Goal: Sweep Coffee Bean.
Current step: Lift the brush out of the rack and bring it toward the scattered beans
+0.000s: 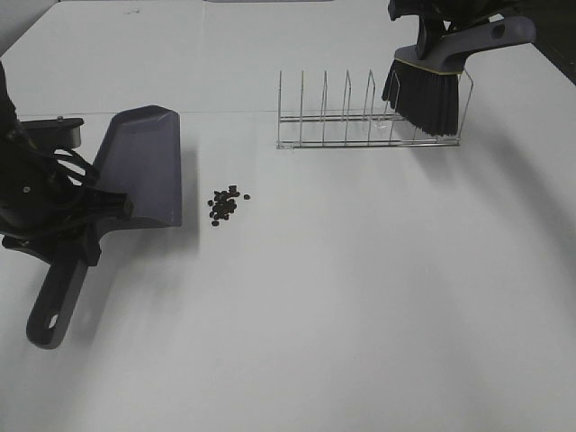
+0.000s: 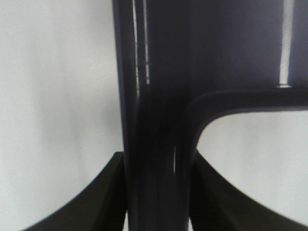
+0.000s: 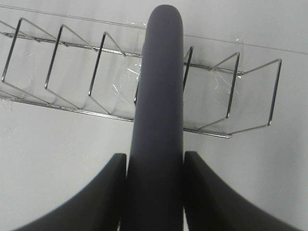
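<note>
Several tiny dark coffee beans (image 1: pixel 225 204) lie in a small cluster on the white table, just right of the dustpan's blade. The grey dustpan (image 1: pixel 144 166) is held just above the table at the left, handle toward the front. My left gripper (image 1: pixel 85 211) is shut on the dustpan's handle neck (image 2: pixel 156 168). My right gripper (image 1: pixel 432 27) is shut on the grey handle (image 3: pixel 158 120) of a brush, whose black bristles (image 1: pixel 427 94) hang over the right end of the wire rack, above the table. The beans do not show in either wrist view.
A chrome wire rack (image 1: pixel 360 121) with several upright dividers stands at the back, right of centre; it also shows in the right wrist view (image 3: pixel 72 67). The white table (image 1: pixel 360 315) extends to the front and right.
</note>
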Controlling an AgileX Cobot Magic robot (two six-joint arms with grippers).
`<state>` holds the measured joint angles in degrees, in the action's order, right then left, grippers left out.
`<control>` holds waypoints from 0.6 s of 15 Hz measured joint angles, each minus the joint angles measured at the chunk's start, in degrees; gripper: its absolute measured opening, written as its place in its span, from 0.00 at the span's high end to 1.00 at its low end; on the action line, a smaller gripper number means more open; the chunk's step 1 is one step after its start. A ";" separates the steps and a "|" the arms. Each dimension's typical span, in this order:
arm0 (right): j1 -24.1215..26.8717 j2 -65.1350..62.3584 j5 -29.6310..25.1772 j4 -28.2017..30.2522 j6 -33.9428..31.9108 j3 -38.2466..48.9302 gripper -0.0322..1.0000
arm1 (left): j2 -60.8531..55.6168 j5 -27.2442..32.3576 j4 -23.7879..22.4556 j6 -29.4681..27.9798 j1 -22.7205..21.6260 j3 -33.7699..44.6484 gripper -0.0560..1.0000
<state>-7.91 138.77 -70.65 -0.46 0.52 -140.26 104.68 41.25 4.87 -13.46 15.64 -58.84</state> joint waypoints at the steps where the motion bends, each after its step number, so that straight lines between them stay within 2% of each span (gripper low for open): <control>1: 0.00 -0.06 0.00 0.00 -0.06 0.00 0.67 | 0.00 0.00 0.00 0.00 0.00 0.00 0.62; 9: 0.00 -6.99 -0.11 -1.20 -0.11 0.00 0.67 | 0.00 0.00 0.00 0.11 0.00 0.00 0.62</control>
<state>-7.91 131.78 -70.76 -1.66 0.40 -140.26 104.68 41.25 4.87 -13.35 15.64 -58.84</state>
